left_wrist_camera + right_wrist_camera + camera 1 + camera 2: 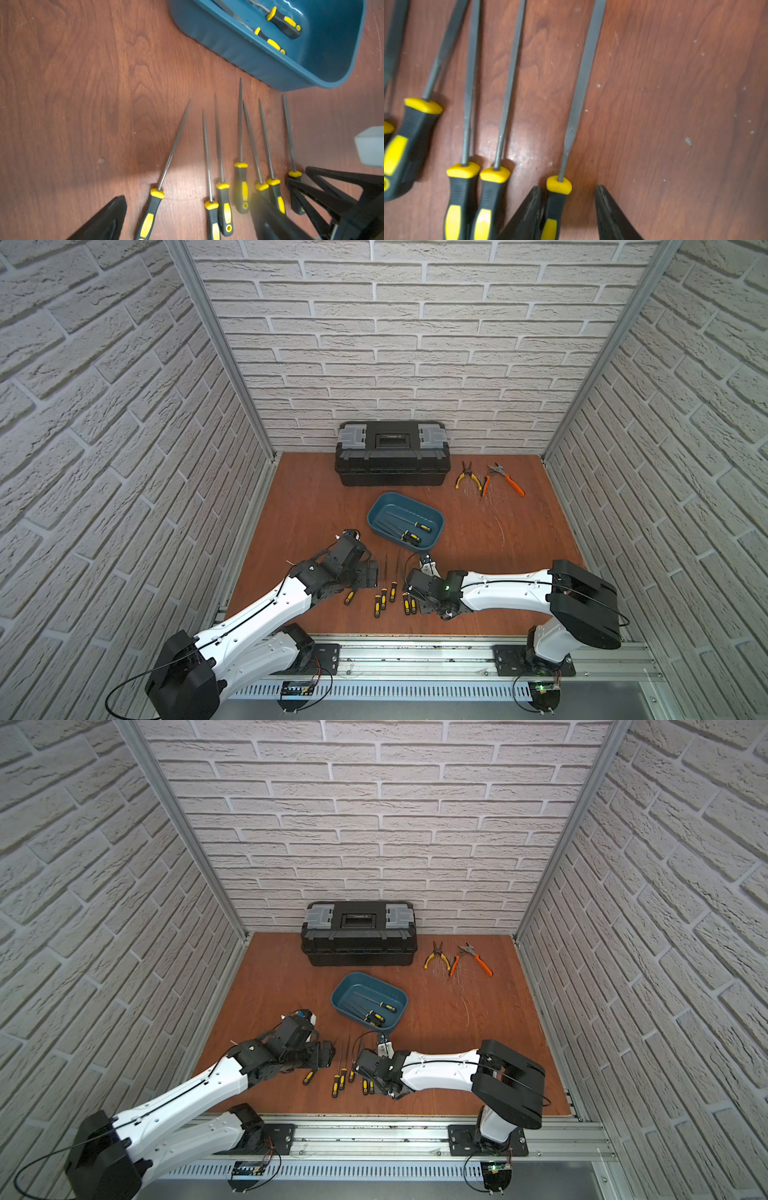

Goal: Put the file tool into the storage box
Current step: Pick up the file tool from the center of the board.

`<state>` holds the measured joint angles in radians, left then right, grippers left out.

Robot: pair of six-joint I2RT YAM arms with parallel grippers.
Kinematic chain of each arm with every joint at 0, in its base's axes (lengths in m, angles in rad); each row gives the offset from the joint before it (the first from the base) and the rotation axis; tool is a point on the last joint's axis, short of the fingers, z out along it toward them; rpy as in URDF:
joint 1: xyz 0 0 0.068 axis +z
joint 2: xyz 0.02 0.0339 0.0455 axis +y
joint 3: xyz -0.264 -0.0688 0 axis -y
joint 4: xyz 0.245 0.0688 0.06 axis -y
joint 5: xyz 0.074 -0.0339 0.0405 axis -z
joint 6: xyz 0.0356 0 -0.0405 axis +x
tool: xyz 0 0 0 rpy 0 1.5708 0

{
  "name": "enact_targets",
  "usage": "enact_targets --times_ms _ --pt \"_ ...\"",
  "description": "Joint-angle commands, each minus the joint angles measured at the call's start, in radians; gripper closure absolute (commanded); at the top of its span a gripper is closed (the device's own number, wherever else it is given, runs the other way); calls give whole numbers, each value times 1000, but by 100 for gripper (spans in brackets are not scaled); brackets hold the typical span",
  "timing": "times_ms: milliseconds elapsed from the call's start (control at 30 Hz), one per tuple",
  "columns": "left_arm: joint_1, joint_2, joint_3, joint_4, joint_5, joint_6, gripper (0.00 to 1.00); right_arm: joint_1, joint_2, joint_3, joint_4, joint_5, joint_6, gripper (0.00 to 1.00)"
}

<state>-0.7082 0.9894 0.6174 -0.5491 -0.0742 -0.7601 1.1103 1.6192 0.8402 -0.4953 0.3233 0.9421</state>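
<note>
Brick-patterned walls point(415, 344) enclose our reddish wooden surface point(519, 572). Near its front edge our right hand point(568, 188) lies low, released, fingers point(529, 207) straddling the handle of the file tool point(580, 83), which ends a row of files point(384, 597). Our left hand point(209, 187) hovers released over that row's other end. Mid-surface sits the storage box point(388, 506), loose files point(419, 526) inside; toolbox point(392, 456) and pliers point(467, 479) line the back edge.
</note>
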Motion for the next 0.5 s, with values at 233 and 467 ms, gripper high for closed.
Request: enact_targets --times_ms 233,467 --pt "-4 -1 20 24 -9 10 2 23 10 -13 18 9 26 67" --pt "-19 30 55 20 -10 23 2 41 -19 -47 -27 60 64 81"
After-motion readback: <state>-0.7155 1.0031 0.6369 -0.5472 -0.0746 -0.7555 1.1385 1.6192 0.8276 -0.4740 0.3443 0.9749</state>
